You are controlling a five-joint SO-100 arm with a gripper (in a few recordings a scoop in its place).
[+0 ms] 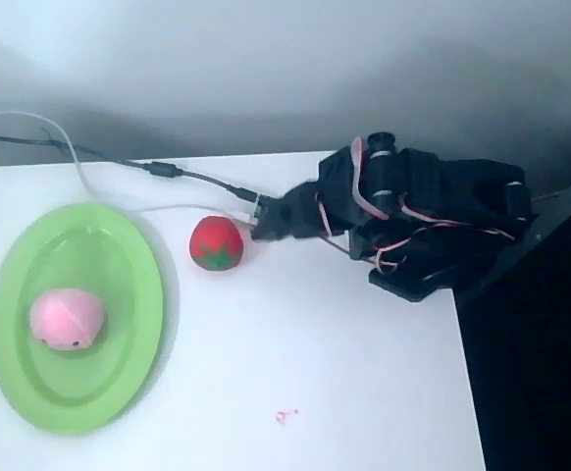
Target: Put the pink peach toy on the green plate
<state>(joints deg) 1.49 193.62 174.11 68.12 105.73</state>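
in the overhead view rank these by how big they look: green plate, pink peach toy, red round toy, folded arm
1. green plate, widest of all.
2. folded arm, a little smaller in outline.
3. pink peach toy, lying on the plate.
4. red round toy, on the table beside the plate.

The two toys look nearly alike; the peach only seems slightly larger.

White table (295,373) against grey wall (266,69), dark floor (550,373) at right

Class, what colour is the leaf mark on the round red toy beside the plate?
Green, seen best in the overhead view on the red toy.
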